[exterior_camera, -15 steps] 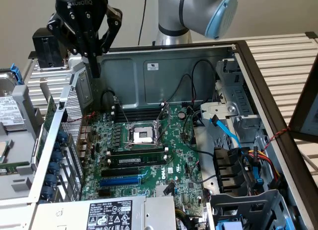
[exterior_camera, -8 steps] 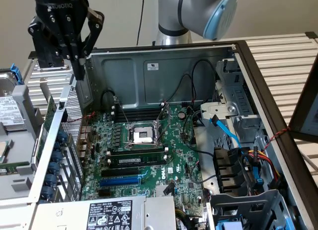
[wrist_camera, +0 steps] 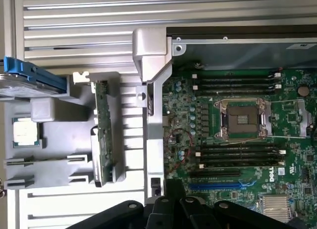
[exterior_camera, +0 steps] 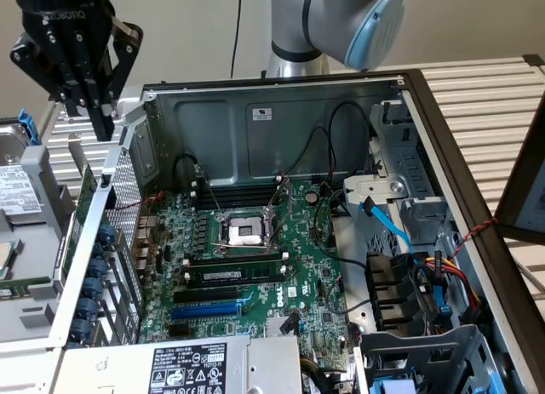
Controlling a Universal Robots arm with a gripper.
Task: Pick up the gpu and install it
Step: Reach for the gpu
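Note:
The gpu (wrist_camera: 102,135) stands on its edge in a slot of the grey holder (wrist_camera: 49,174), outside the open computer case; I see its green board edge-on. In the exterior view the gpu (exterior_camera: 86,185) is a green sliver just beyond the case's perforated rear panel. My black gripper (exterior_camera: 96,113) hangs above that spot, shut and holding nothing, well clear of the card. Its fingers (wrist_camera: 171,204) are pressed together in the wrist view. On the motherboard (exterior_camera: 255,275) lies a blue expansion slot (exterior_camera: 204,311) with nothing in it.
The holder also carries a hard drive with a blue bracket (wrist_camera: 29,80), a CPU chip (wrist_camera: 26,131) and a thin stick standing on its edge. The case's rear wall (wrist_camera: 153,115) stands between holder and motherboard. A power supply (exterior_camera: 187,368) and cabled drive cage (exterior_camera: 426,343) fill the case's near side.

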